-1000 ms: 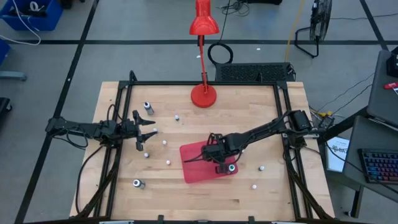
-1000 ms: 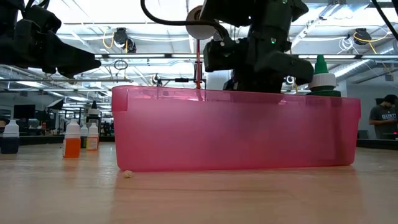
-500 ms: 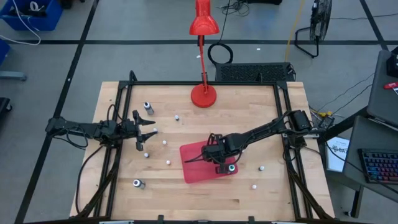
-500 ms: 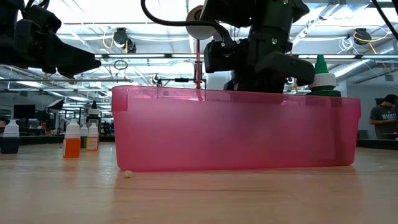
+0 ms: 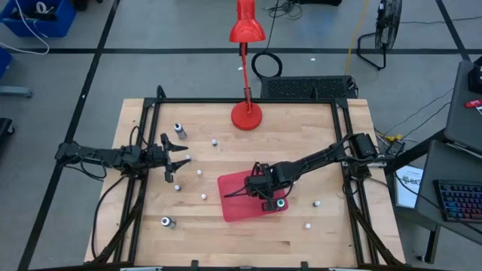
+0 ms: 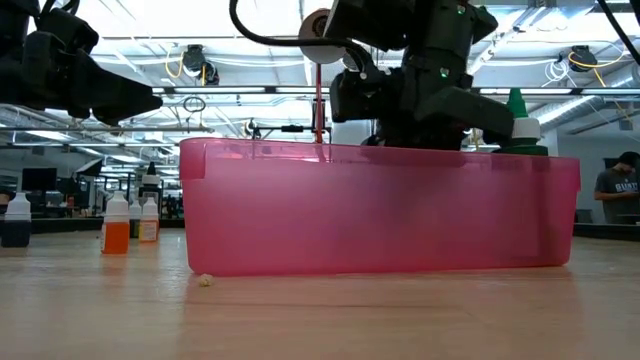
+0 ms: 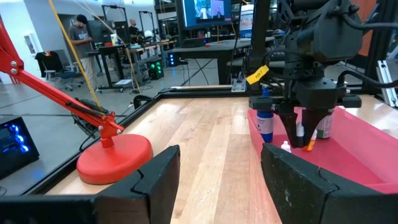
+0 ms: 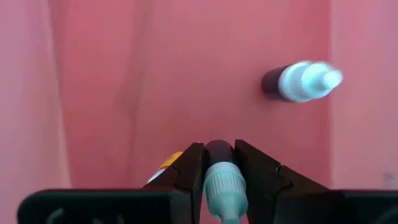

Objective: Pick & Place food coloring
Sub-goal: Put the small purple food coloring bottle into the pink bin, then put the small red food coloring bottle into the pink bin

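A shallow red tray (image 5: 235,207) lies mid-table. My right gripper (image 5: 261,199) points steeply down into it, shut on a small food coloring bottle (image 8: 219,163) with a dark body and pale cap. Other bottles stand on their bases in the tray: a blue one (image 7: 265,122) and a green-capped one (image 7: 323,126). More small bottles and grey vials (image 5: 179,130) stand loose on the wood. My left gripper (image 5: 184,159) waits open and level at the table's left side, holding nothing. My right gripper pinches the small bottle between its two fingers (image 8: 190,169), one on each side of the body (image 8: 219,151) just below the cap. The fingers come from above, slanting down. The bottle stands upright with its cap up; whether its base rests on the tray floor is hidden.
A red desk lamp's base (image 5: 246,114) stands at the table's far middle. Tiny white bottles dot the wood left of the tray (image 5: 204,196) and right of it (image 5: 317,202). Another grey vial (image 5: 167,222) sits near the front left. Black frame rails run along both sides.
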Controlling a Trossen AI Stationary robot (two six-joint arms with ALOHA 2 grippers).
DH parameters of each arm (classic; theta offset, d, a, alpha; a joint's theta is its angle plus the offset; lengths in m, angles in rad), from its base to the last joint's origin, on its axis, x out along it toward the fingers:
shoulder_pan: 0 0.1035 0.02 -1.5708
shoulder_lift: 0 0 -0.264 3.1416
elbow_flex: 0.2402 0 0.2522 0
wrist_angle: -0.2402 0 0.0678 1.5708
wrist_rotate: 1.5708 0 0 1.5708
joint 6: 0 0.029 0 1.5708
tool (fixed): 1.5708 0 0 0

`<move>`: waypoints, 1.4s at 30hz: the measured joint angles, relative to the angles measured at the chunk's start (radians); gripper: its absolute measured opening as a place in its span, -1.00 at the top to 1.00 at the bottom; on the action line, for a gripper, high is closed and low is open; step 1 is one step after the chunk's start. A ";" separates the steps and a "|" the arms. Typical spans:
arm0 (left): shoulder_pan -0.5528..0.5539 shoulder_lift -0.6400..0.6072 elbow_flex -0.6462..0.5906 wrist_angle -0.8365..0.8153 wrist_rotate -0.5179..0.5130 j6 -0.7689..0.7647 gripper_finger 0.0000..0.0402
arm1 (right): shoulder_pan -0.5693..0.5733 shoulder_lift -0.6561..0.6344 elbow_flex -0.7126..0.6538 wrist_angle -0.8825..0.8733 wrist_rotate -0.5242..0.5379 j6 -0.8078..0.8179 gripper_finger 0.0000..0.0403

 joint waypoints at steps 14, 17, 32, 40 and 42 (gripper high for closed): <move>0.000 0.000 0.000 0.000 0.000 0.000 -0.12 | 0.000 0.000 -0.017 0.041 -0.003 0.002 0.47; 0.000 0.000 0.000 0.000 0.000 0.000 -0.12 | 0.000 0.000 -0.017 0.052 -0.003 0.003 0.39; 0.000 0.000 0.000 0.000 0.000 0.000 -0.12 | 0.000 -0.123 -0.017 0.050 0.000 0.037 0.20; 0.000 0.000 0.000 0.000 0.000 0.000 -0.12 | 0.022 -0.351 -0.015 0.026 -0.219 0.376 0.21; 0.000 0.000 0.000 0.000 0.000 0.000 -0.12 | 0.047 -0.402 -0.016 0.012 -0.317 0.488 0.21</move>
